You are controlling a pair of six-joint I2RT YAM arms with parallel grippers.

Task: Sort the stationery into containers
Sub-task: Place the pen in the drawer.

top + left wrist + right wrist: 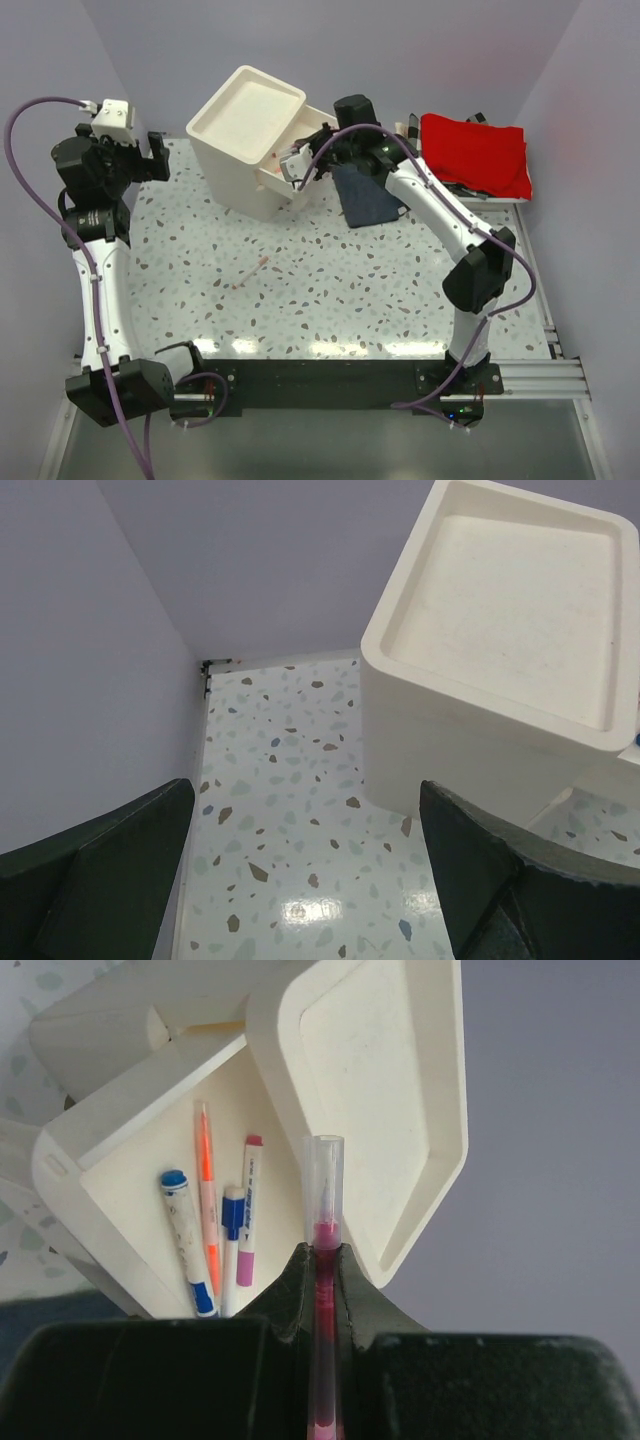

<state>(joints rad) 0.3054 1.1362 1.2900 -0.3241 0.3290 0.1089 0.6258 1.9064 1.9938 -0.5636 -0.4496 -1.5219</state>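
Note:
The cream-white drawer unit [245, 130] stands at the back of the table, with one drawer [283, 180] pulled out to the right. My right gripper [306, 163] is over that drawer. In the right wrist view it [322, 1252] is shut on a red pen with a clear cap [324, 1175]. The open drawer [120, 1190] holds a blue-capped stick [186, 1242], an orange pen [207, 1200], a blue-capped pen [231, 1245] and a pink-ended pen [247, 1215]. A thin pink pen [250, 272] lies on the table. My left gripper [152, 160] is open and empty, left of the unit [500, 610].
A dark blue folded cloth [368, 200] lies right of the unit, under my right arm. A red folded cloth [475, 152] sits at the back right. The purple walls close in at the left and back.

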